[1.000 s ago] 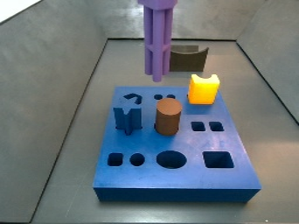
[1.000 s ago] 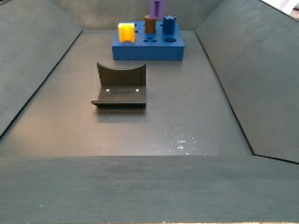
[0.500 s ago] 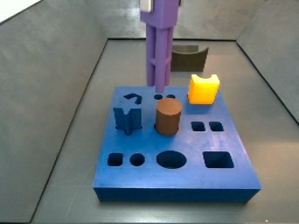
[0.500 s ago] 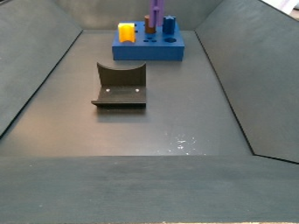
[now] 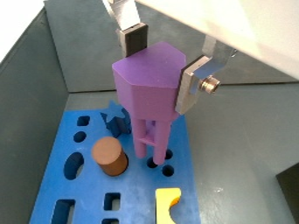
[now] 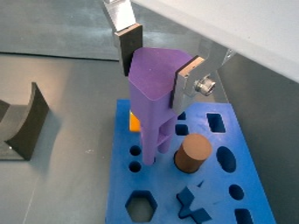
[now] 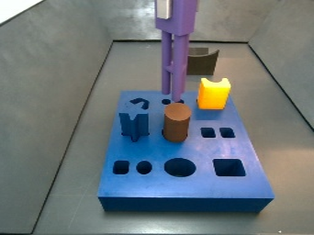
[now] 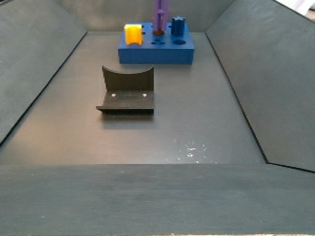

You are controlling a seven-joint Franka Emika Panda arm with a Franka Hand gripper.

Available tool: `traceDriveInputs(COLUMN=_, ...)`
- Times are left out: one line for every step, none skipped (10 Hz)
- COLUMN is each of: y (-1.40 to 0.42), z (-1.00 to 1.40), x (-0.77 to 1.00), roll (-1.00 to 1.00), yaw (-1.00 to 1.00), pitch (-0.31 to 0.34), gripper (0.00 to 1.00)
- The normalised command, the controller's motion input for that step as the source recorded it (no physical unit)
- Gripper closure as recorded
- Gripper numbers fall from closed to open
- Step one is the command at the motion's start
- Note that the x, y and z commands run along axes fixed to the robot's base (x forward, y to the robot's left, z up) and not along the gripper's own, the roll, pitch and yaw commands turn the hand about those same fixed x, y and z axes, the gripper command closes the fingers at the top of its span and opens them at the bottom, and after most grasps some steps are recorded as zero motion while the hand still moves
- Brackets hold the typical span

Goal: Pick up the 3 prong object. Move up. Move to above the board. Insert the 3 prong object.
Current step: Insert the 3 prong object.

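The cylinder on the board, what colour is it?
Brown; the cylinder shows best in a side view, near the claw.

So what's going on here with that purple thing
The gripper is clamped on the top of the purple three-prong piece, holding it upright over the blue board. Its prongs are down at the board's small holes beside the brown cylinder. Whether they are seated yet is hard to tell.

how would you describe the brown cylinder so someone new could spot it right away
Find the board, the big bright-blue block full of holes. Near its middle stands the brown cylinder, just beside the 3 prong object held in the gripper. It is the only round, brown piece, shorter than the purple one.
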Motion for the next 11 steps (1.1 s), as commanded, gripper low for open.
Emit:
traceDriveInputs(y=0.07, z=0.00, x=0.07, roll=0.00, yaw=-0.16, pitch=0.071, gripper=1.00)
traceDriveInputs(y=0.00, z=0.00, x=0.00, roll=0.00, yaw=0.00, pitch=0.007, gripper=1.00)
traceDriveInputs(y=0.09, z=-0.10, x=0.00, roll=0.04, yaw=-0.03, pitch=0.013, gripper=1.00)
traceDriveInputs(y=0.31, z=-0.15, x=0.09, roll=0.07, yaw=-0.25, pitch=0.069, gripper=1.00)
traceDriveInputs(y=0.21, z=-0.11, x=0.09, roll=0.05, yaw=-0.17, pitch=0.060, gripper=1.00)
traceDriveInputs(y=0.00, z=-0.03, x=0.01, roll=0.00, yaw=0.00, pitch=0.000, gripper=1.00)
traceDriveInputs(y=0.00, z=-0.21, x=0.00, roll=0.10, yaw=-0.06, pitch=0.004, gripper=1.00)
traceDriveInputs(y=-0.04, z=-0.25, x=-0.01, roll=0.11, yaw=-0.11, pitch=0.000, gripper=1.00)
traceDriveInputs(y=-0.03, z=-0.23, x=-0.05, roll=0.11, yaw=-0.15, pitch=0.000, gripper=1.00)
traceDriveInputs(y=-0.02, z=-0.06, x=0.00, roll=0.02, yaw=-0.13, pitch=0.000, gripper=1.00)
traceDriveInputs(y=-0.07, z=-0.07, x=0.00, roll=0.03, yaw=-0.28, pitch=0.000, gripper=1.00)
